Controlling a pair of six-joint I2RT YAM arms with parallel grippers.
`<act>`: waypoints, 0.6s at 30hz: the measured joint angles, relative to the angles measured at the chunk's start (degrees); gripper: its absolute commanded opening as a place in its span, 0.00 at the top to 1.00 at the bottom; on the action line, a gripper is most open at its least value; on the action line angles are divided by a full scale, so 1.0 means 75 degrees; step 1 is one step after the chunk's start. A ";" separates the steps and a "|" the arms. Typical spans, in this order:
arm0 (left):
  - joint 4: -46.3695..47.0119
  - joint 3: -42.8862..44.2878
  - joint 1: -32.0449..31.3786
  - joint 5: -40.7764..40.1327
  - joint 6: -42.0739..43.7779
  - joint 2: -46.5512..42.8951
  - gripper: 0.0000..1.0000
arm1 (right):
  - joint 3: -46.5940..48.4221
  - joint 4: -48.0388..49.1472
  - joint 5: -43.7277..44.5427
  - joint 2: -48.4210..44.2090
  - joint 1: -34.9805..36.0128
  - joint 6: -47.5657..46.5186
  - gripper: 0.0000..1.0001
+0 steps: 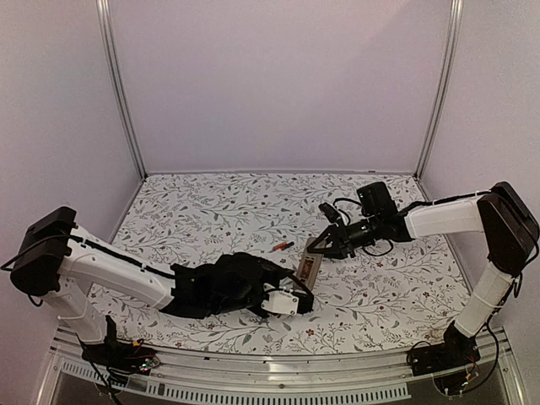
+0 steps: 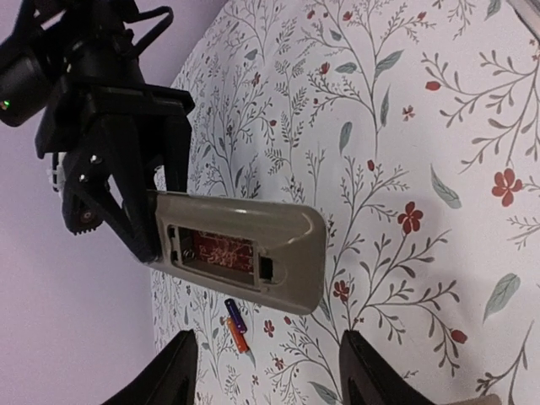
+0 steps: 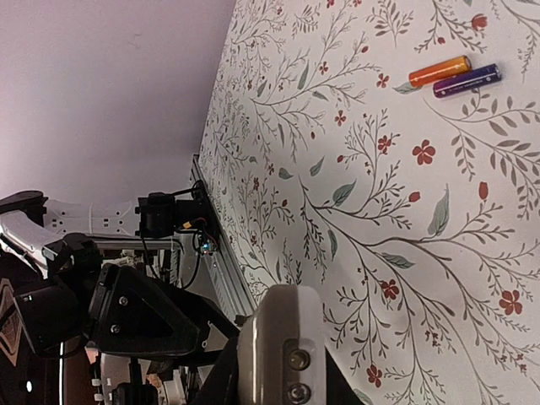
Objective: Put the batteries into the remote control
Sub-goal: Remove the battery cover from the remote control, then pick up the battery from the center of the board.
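The grey-beige remote control (image 1: 307,272) is held off the table at one end by my right gripper (image 1: 323,245), which is shut on it. In the left wrist view the remote (image 2: 278,232) shows its back with the open battery recess (image 2: 215,253), which has no battery in it. Two batteries, one orange (image 2: 238,336) and one purple (image 2: 235,314), lie side by side on the table beyond it; they also show in the top view (image 1: 281,247) and the right wrist view (image 3: 439,72). My left gripper (image 1: 302,297) is open and empty just below the remote. The remote's end (image 3: 283,337) fills my right jaws.
The table has a floral cloth (image 1: 228,211). Walls close it at the back and sides. A metal rail (image 1: 253,371) runs along the near edge. My left arm's black wrist (image 3: 126,316) sits close to the remote.
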 measured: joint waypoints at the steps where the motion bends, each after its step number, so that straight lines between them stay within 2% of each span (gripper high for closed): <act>1: 0.0052 -0.0009 0.0055 -0.0012 -0.0079 0.0003 0.40 | -0.0047 0.0000 0.0064 0.0000 -0.0052 0.0003 1.00; 9: 0.0350 -0.0198 0.0408 -0.0277 -0.1437 -0.0052 0.30 | -0.0449 -0.0012 0.0498 -0.0015 -0.0603 -0.0038 1.00; 18: -0.1198 0.0160 0.0851 -0.0213 -0.4567 -0.1061 0.28 | -0.0915 -0.0058 0.0670 -0.0624 -0.0723 -0.0216 1.00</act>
